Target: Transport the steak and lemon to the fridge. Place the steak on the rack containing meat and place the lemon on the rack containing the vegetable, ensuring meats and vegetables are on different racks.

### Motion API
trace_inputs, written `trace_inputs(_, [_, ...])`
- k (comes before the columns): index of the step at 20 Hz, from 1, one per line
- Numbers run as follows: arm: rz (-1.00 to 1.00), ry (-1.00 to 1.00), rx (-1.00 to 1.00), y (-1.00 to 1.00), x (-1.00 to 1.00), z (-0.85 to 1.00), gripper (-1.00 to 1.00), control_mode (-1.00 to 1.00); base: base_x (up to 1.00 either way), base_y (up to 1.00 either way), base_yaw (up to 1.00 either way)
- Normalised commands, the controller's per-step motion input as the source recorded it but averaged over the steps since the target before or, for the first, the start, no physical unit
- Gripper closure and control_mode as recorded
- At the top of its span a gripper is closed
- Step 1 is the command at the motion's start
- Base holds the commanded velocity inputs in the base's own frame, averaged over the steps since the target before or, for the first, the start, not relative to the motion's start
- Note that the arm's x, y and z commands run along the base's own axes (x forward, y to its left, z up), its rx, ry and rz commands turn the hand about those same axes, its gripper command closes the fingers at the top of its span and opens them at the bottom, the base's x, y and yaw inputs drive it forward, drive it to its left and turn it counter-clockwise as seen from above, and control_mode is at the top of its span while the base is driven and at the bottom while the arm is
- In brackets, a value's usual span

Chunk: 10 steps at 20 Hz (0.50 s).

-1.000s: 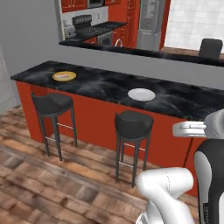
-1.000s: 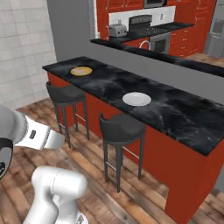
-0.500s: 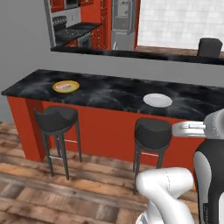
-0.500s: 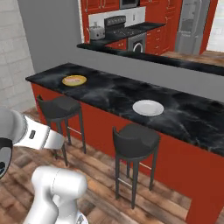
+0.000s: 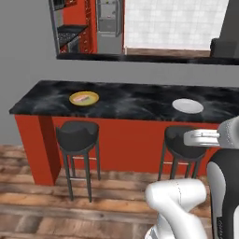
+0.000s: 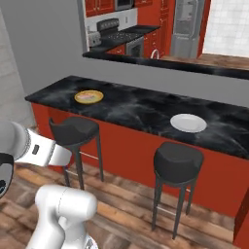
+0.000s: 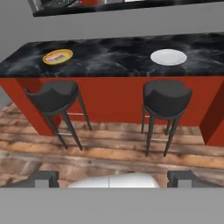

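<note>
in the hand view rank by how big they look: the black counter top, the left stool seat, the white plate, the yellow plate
1. black counter top, by far the widest.
2. left stool seat; it is nearer the camera, which enlarges it.
3. white plate.
4. yellow plate, a little smaller than the white one, with something pink on it.

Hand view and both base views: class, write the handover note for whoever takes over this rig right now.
End effector: open, nothing between the fingertips.
Steak: lying on the yellow plate near the left end of the black counter, above the stools. The white plate further along is bare.
Fridge: in the kitchen beyond the counter, door apparently open, racks visible.
Done: nothing placed yet.
Left: pick up steak and lemon, take them to the fridge, and place each on its own rack.
</note>
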Motion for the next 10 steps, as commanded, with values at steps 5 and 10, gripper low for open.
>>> trace_inputs(5, [0.0,0.0,0.0,0.0,0.0,0.0,-1.0,1.0,0.25,1.0,-0.37])
trace_inputs(10, [0.0,0.0,0.0,0.0,0.0,0.0,-1.0,1.0,0.79,1.0,-0.27])
